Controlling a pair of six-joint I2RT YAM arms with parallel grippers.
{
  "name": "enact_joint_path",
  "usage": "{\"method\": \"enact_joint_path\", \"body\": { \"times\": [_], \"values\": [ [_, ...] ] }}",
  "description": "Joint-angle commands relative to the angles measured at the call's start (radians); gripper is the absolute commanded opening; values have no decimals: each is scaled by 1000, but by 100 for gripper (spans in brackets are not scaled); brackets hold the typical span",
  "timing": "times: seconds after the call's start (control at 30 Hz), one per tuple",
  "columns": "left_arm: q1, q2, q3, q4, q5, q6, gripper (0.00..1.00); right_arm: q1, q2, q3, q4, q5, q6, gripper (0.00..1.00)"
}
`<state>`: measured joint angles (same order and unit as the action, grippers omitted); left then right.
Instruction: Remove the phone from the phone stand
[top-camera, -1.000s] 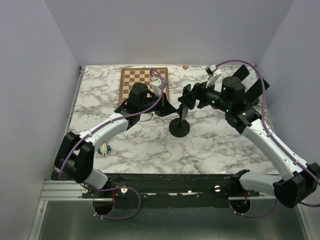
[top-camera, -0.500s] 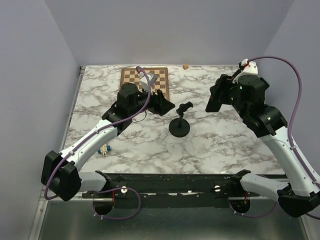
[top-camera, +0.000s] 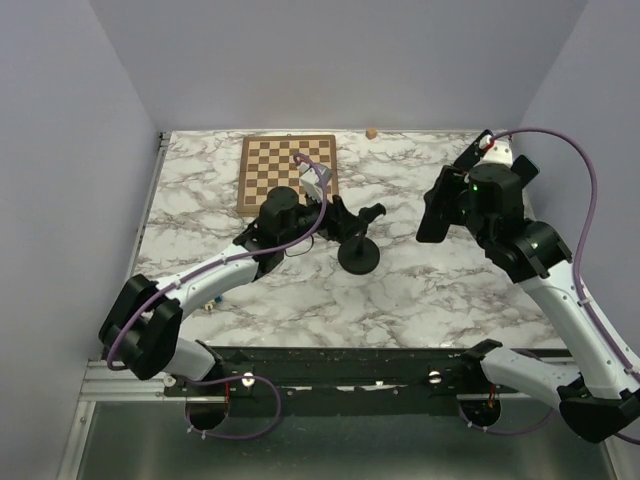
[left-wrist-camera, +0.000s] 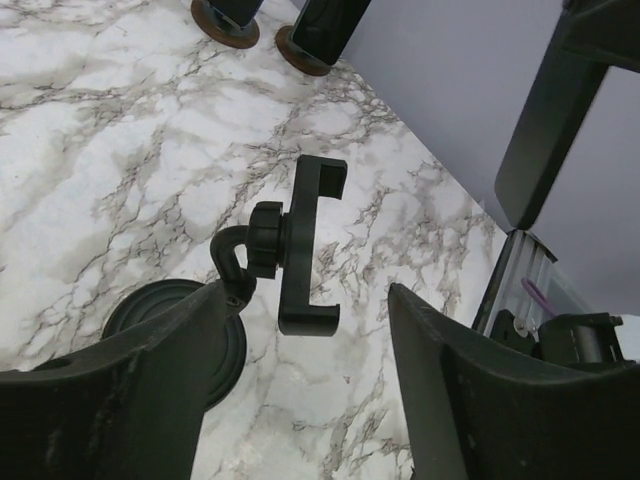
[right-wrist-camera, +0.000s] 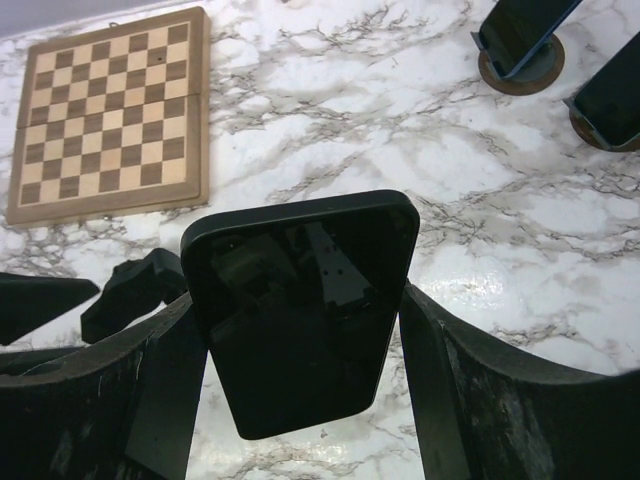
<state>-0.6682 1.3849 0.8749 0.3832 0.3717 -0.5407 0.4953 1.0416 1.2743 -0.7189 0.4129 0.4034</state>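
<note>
The phone (right-wrist-camera: 300, 310) is clamped between the fingers of my right gripper (right-wrist-camera: 300, 335). Its dark screen faces the wrist camera in the middle of that view, above the marble table (top-camera: 450, 290). In the overhead view the phone sits right of centre, apart from the phone stand (top-camera: 359, 250) and touching nothing but my fingers.

My left gripper (left-wrist-camera: 310, 345) is spread wide and holds nothing. In its own camera the fingers fill the lower corners, with the stand's cradle (left-wrist-camera: 308, 245) just beyond, between the two tips. The left finger looks very close to the stand's curved neck, but I cannot tell whether it touches. The cradle is bare, and its round base stands on the marble at the centre of the overhead view.

Farther out, a chessboard (top-camera: 288, 172) lies in the upper left of the table. Two other phones on round bases (right-wrist-camera: 520, 40) stand at the upper right of the right wrist view. A small wooden cube (top-camera: 371, 132) sits at the far edge.

I judge the main step done, since the phone is out of the cradle. What is probably left is to set it down on bare marble, let go, and draw my left gripper away from the stand without tipping it.
</note>
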Motion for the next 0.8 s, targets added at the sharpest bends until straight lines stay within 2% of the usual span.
{"method": "enact_joint_path", "body": {
  "times": [0.0,0.07,0.23,0.3,0.4,0.5,0.57,0.67,0.77],
  "values": [
    [-16,71,22,109,-14,-29,65,0,-42,2,61,-41,1,1],
    [-22,80,19,120,-8,-30,56,0,-48,-1,62,-42,-6,1],
    [-27,78,32,82,-12,10,40,0,-58,-16,78,-58,-11,1],
    [-26,71,35,61,-10,33,30,-1,-59,-20,84,-67,-11,1],
    [-26,35,27,11,-34,76,16,0,-55,-29,91,-74,-14,1],
    [-27,-23,23,-68,-74,135,7,0,-49,-41,96,-80,-14,1],
    [-26,-69,16,-130,-153,151,0,-1,-41,-48,100,-86,-15,1],
    [-26,-142,-4,-210,-311,144,0,-1,-28,-58,115,-98,-14,1],
    [-26,-244,-78,-210,-516,102,0,0,-12,-68,129,-125,-6,1]
  ]
}}
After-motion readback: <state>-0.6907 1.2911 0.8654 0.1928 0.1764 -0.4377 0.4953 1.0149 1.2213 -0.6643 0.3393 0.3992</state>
